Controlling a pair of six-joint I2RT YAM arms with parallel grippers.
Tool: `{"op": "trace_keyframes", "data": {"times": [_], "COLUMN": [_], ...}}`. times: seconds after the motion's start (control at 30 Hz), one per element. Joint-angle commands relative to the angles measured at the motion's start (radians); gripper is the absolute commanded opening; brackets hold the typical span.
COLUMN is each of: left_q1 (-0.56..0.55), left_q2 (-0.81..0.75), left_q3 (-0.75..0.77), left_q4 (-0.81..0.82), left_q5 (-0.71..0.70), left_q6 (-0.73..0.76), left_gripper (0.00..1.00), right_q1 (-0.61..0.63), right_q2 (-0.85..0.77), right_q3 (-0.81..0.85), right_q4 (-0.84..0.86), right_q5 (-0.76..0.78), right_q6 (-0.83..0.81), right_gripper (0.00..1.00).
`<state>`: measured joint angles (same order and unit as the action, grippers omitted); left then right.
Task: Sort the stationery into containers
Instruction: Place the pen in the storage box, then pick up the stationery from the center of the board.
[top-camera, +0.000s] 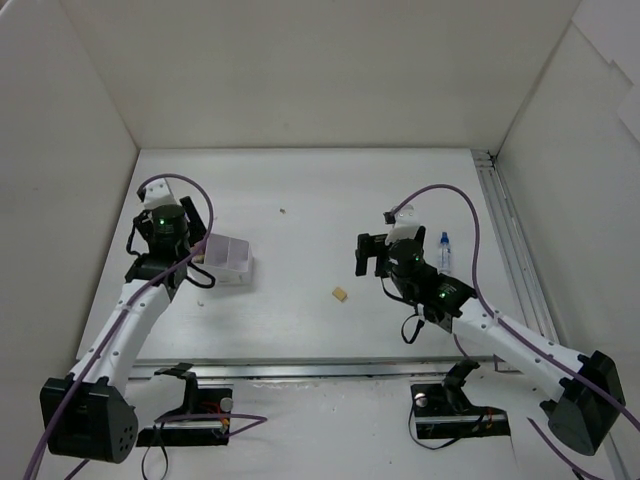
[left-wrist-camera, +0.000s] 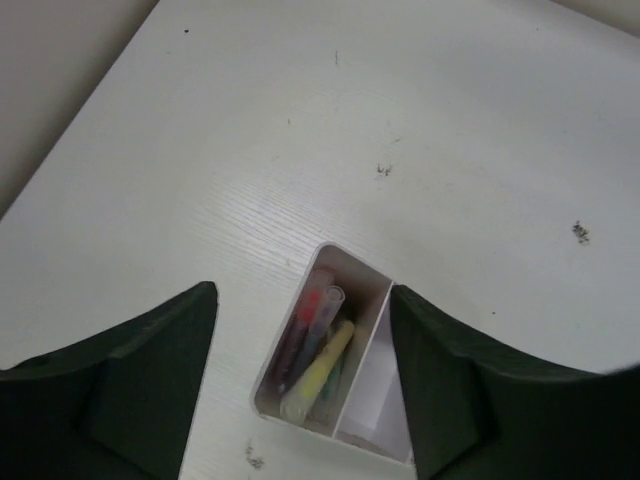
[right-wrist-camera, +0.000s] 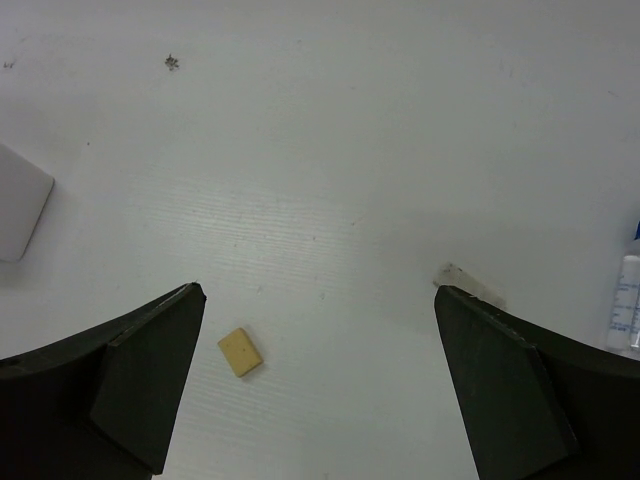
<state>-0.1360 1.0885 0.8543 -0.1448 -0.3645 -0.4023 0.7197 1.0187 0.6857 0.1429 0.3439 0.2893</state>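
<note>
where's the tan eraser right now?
Top view, near centre: tan eraser lies loose between the white box and the right gripper, nearer the gripper, touching neither.

Even bright overhead light, soft faint shadows; wrist views slightly soft, perhaps mild blur.

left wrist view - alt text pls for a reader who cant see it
A small white divided box sits on a white table between the open dark jaws of the left gripper. One compartment holds several pens, pink-red and yellow among them; what shows of the next one looks empty.
</note>
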Motion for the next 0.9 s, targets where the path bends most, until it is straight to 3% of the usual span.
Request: {"op": "trace_keyframes", "data": {"times": [0.0, 0.03, 0.17, 0.37, 0.63, 0.87], "left_q1": [0.007, 0.007, 0.007, -0.059, -0.409, -0.647], "left_q2": [-0.053, -0.077, -0.136, -0.162, 0.048, 0.298], "left_q3": [0.037, 0.037, 0.045, 0.078, 0.164, 0.242], "left_q4": [0.033, 0.025, -0.007, -0.087, -0.13, -0.118], "left_q5": [0.039, 0.048, 0.139, 0.343, 0.429, 0.501], "left_q6": [-0.01, -0.013, -0.021, -0.02, -0.009, 0.134], "left_gripper": [0.68, 0.72, 1.0, 1.0, 1.0, 1.0], "right_q1": [-0.005, -0.005, -0.017, -0.106, -0.275, -0.371], "right_q2": [0.012, 0.012, 0.011, 0.073, 0.176, 0.075], "right_q3": [0.012, 0.009, 0.017, 0.057, 0.1, 0.08], "right_q4": [-0.009, -0.022, -0.077, -0.19, -0.256, -0.328], "right_q5": [-0.006, 0.003, 0.056, 0.063, -0.097, -0.131], "right_q6": [0.019, 0.019, 0.021, 0.086, 0.155, 0.211], "right_gripper": [0.98, 0.98, 0.98, 0.98, 0.98, 0.98]}}
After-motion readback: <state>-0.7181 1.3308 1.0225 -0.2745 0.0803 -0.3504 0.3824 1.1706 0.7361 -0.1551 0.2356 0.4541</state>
